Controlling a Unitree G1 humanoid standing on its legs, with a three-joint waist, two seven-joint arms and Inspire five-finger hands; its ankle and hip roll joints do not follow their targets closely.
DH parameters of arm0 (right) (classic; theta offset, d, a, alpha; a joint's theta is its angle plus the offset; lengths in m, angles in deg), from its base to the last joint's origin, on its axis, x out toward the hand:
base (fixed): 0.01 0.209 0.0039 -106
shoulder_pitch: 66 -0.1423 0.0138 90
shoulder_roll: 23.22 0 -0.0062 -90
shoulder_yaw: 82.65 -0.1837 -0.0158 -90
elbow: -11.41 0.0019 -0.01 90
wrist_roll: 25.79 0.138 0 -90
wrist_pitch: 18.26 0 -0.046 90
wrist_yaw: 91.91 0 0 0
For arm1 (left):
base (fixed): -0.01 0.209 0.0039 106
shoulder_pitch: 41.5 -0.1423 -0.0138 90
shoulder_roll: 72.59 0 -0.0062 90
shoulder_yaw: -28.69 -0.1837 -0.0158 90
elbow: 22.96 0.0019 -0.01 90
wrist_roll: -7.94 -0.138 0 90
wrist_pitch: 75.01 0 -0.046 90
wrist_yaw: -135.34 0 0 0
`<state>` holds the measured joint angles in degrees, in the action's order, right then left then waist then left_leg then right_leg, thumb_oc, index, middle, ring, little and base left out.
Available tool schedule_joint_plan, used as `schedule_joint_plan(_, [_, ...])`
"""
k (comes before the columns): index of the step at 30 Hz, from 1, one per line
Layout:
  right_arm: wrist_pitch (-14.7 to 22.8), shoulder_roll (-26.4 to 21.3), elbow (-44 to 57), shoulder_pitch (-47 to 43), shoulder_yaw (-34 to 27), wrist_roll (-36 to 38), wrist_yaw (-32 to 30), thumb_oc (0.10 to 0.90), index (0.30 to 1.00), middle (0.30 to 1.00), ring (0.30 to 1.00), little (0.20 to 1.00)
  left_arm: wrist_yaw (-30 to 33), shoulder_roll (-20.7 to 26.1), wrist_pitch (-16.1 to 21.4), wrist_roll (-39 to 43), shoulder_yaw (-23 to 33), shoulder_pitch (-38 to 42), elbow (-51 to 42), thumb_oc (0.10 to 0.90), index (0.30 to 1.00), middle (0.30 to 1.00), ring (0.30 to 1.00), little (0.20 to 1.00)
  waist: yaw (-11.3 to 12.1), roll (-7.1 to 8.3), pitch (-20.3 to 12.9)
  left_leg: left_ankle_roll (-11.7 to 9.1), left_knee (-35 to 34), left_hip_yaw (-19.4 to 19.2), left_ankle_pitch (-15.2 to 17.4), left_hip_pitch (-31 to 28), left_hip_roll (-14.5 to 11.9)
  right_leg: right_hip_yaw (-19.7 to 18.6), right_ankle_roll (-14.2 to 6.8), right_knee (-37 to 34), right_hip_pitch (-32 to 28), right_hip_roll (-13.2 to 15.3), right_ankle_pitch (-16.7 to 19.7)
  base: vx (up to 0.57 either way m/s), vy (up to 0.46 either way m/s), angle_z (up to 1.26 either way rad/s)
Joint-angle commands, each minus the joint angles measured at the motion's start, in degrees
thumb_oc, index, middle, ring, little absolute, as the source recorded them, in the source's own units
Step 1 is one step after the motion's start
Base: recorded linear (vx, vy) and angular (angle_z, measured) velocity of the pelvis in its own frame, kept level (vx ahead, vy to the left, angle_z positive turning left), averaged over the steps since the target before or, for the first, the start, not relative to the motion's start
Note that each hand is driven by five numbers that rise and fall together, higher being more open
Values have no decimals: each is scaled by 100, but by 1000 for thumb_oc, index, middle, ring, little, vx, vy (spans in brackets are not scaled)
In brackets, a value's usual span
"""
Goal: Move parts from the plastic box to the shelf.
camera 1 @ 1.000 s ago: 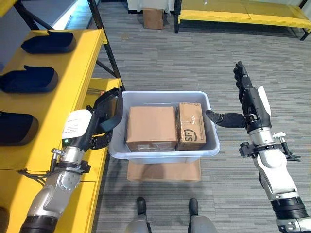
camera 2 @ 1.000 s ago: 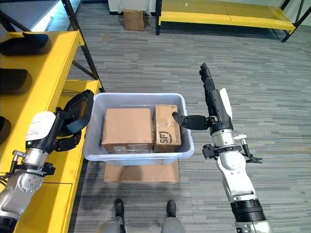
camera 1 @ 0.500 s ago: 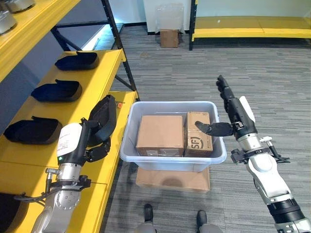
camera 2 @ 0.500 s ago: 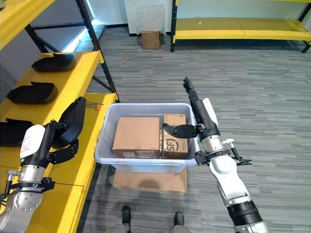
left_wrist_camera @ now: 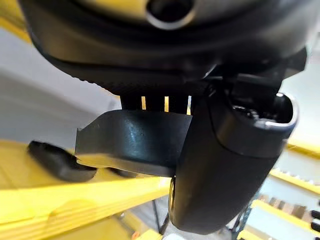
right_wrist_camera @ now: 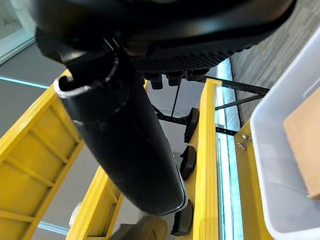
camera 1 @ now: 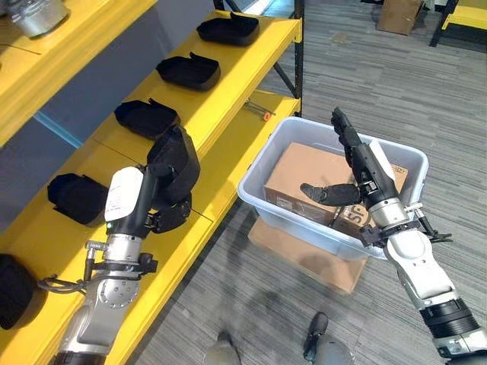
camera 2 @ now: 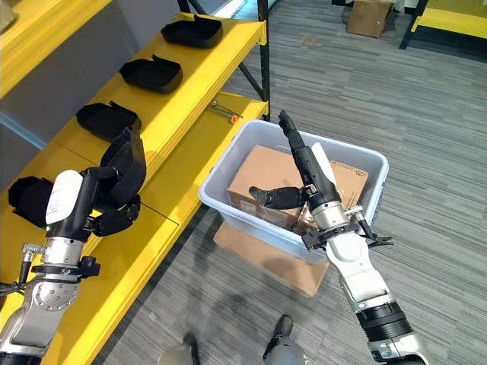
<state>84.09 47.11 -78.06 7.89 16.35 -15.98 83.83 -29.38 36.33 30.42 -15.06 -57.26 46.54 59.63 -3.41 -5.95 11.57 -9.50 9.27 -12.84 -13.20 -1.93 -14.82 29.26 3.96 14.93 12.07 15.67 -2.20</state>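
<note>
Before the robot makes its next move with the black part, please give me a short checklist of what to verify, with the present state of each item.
1. Left hand holds a black part: ok, fingers and thumb are curled round it.
2. Part is over the yellow shelf: ok, above its front edge.
3. Free spot among the black parts already on the shelf: ok, open space shows beside them.
4. Right hand is free: ok, fingers straight, holding nothing, above the plastic box.
5. Parts left in the box: cannot tell; cardboard boxes show inside.
</note>
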Motion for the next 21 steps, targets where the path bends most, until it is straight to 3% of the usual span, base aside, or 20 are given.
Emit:
schedule_joint_plan(1, [612, 272, 502, -290, -238, 56, -174, 900, 1000, 1000, 1000, 1000, 434, 268, 333, 72, 364, 776, -682, 400, 300, 300, 300, 300, -198, 105, -533, -104, -180, 3, 626, -687, -190, -347, -908, -565, 230, -94, 200, -111, 137, 103])
schedule_joint_plan(2, [652, 243, 616, -93, -475, -6, -240, 900, 1000, 1000, 1000, 1000, 405, 265, 360, 9, 234, 970, -753, 400, 300, 300, 300, 300, -394, 44, -629, -44, -546, -634, 1144, -773, -133, -61, -1054, -363, 365, 197, 303, -94, 168, 130])
schedule_joint_plan(5, [630, 296, 641, 101, -610, -57, -254, 900, 1000, 1000, 1000, 1000, 402, 336, 381, 26, 213, 915, -797, 400, 300, 300, 300, 300, -365, 15, -655, 19, -782, -569, 1538, -806, -32, -169, -1139, -268, 447, 276, 404, 10, 158, 95])
schedule_joint_plan(9, [660, 443, 600, 285, -741, -94, -257, 900, 1000, 1000, 1000, 1000, 410, 329, 432, 9, 229, 859, -859, 400, 300, 300, 300, 300, -230, 228, -645, 205, -726, -620, 1932, -737, 189, -147, -1371, -429, 263, 607, 813, 23, 188, 8])
schedule_joint_plan(21, [590, 607, 551, 396, -764, -152, -133, 900, 1000, 1000, 1000, 1000, 446, 394, 388, -174, 461, 607, -939, 400, 300, 300, 300, 300, 88, 690, -738, 329, -611, -380, 2401, -670, 587, 168, -1727, -1101, -405, 939, 1431, 28, 105, 23])
